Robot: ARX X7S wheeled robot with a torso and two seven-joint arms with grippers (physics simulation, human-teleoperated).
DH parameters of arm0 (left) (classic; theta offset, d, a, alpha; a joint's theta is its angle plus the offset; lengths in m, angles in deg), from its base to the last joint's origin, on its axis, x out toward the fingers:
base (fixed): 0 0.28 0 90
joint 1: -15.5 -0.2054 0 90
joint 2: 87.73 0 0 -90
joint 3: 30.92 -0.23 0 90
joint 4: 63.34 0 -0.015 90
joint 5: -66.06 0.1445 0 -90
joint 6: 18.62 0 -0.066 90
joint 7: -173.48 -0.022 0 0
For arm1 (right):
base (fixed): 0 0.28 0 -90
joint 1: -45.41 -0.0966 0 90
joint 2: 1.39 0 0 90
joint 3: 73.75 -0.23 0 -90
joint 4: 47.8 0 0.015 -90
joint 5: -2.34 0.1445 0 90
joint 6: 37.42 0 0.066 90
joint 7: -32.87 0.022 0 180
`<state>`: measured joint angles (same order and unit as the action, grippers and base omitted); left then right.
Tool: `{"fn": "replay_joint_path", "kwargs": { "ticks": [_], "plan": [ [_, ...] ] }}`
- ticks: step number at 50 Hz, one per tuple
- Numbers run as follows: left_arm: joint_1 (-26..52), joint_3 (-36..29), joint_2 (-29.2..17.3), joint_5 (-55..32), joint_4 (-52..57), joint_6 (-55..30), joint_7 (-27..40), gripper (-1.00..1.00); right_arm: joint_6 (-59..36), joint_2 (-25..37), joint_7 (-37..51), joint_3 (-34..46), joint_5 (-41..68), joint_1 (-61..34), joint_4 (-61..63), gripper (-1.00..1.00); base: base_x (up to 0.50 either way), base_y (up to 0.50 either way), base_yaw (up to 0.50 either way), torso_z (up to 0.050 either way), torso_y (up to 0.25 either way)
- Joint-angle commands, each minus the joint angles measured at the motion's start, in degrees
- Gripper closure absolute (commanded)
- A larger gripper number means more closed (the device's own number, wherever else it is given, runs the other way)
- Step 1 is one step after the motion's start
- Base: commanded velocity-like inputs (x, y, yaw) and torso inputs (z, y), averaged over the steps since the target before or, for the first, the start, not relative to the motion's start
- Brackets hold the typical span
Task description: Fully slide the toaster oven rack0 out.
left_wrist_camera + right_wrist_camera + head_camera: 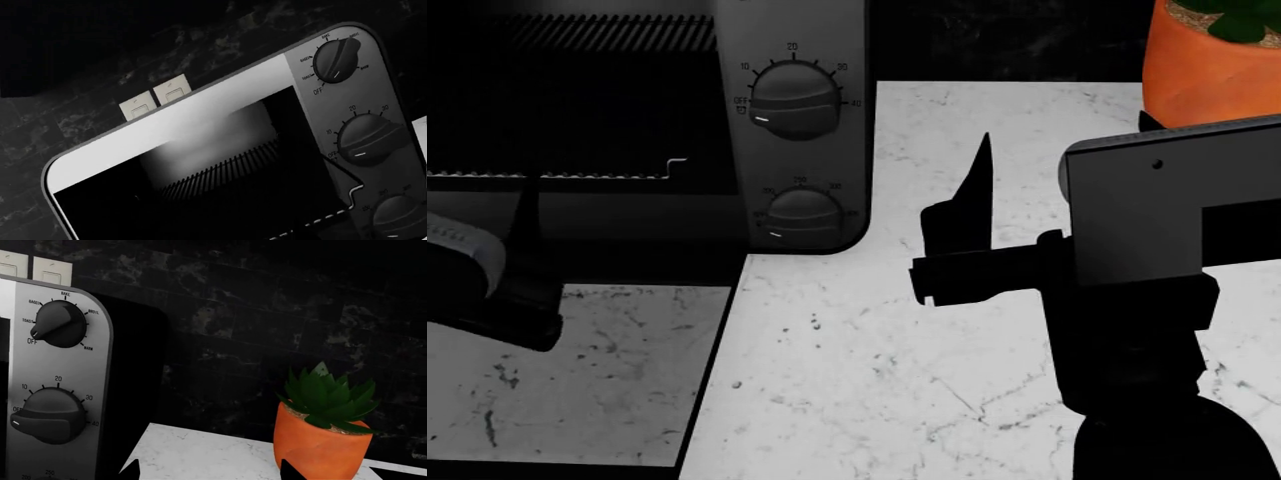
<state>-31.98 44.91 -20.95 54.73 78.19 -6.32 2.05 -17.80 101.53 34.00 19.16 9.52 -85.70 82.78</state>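
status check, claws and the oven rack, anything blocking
Left claw at the rack0 front rim, grip unclear. Right claw idle over counter, empty. Toaster oven door down, nothing blocking.

toaster oven (807,60), rack0 (561,176), marble counter (868,380)

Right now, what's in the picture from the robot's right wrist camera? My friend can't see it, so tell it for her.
A grey toaster oven side panel with two round dark dials fills one side. Beside it a white marble counter holds a green succulent in an orange pot, against a dark tiled wall.
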Motion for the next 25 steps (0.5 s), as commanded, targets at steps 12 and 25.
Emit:
{"fn": "replay_joint_path", "kwargs": {
  "ticks": [12, 25],
  "plan": [
    [14.82, -29.36, -13.98, 5.72, -7.84, -2.48, -0.61, -1.0, -0.73, 0.82, 0.24, -0.18, 0.53, 0.16, 0.92, -1.0, 0.0, 0.0, 0.0, 0.0, 0.0],
    [20.46, -42.14, -15.51, 7.92, -13.55, 0.31, -2.83, -1.0, -0.53, 1.08, 0.39, -0.15, 0.82, 0.38, 0.8, -1.0, 0.0, 0.0, 0.0, 0.0, 0.0]
  ]
}}
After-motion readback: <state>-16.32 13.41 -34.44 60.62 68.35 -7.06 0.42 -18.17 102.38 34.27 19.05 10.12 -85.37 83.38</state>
